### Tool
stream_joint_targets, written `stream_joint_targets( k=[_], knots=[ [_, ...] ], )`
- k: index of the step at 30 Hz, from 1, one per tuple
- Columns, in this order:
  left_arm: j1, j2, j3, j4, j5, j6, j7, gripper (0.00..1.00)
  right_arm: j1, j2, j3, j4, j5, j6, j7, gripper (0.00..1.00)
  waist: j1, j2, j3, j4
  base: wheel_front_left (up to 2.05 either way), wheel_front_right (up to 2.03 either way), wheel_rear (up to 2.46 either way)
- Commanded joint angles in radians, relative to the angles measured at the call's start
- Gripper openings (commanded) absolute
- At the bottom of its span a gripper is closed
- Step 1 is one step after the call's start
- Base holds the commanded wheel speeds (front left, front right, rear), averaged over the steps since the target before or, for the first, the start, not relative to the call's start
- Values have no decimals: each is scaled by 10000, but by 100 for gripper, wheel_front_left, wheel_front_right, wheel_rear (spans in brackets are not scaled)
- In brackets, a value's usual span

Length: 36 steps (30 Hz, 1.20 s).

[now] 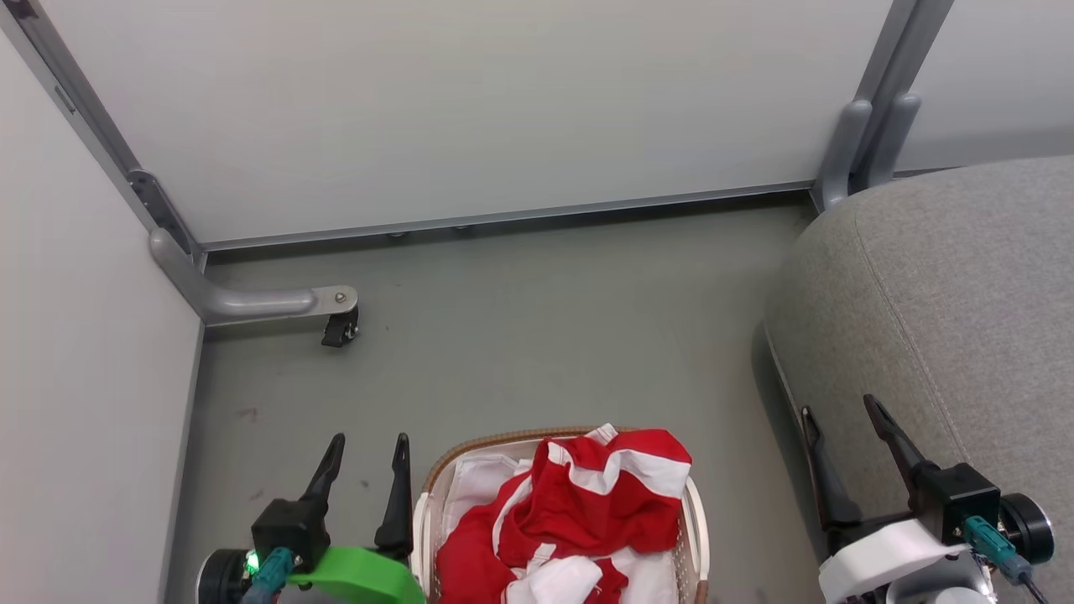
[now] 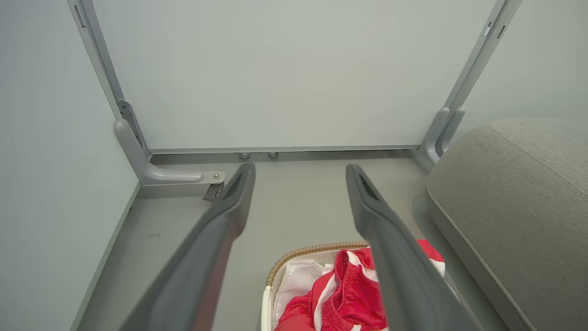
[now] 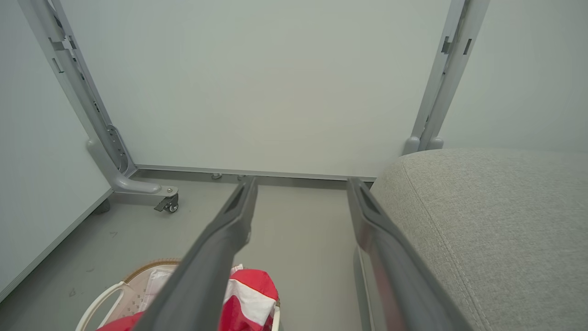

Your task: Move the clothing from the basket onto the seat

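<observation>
At seven o'clock in the head view we find the left gripper (image 1: 370, 438), jaws spread and empty, just beside the left rim of the basket (image 1: 503, 438). The clothing (image 1: 587, 503) lies heaped inside it at six o'clock, piled toward the right rim. Bare floor (image 1: 545, 335) runs open from the basket to the partition (image 1: 503, 117) at twelve. At four o'clock the right gripper (image 1: 837, 406), jaws apart and empty, hangs at the rounded edge of the seat (image 1: 965, 319), apart from the basket.
</observation>
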Motion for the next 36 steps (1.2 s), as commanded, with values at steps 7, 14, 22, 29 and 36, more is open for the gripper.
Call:
stream_joint_targets(
  k=[7,14,22,29,36],
  knots=[
    [-1283,56,-499,-35,386,-86,5,100,-648,-57,-27,-394,-51,-1,-49,100,0,-1,1181,-260,0,0,0],
    [-2867,58,-1268,1401,510,-6,5,100,-1604,-51,107,-650,-10,-3,-49,100,0,-1,2914,-854,0,0,0],
    [-4479,64,-2146,4259,905,-85,5,100,-2647,-43,415,-755,373,-3,-49,100,0,-1,4903,-1995,0,0,0],
    [-5750,89,-2467,6843,1066,10,4,100,-3157,-39,714,-895,918,-3,-49,100,0,-1,6282,-2890,0,0,0],
    [-6676,288,-2511,8098,1112,115,5,100,-3559,-31,1107,-1074,1148,-3,-49,100,0,-1,7276,-3414,0,0,0]
  ],
)
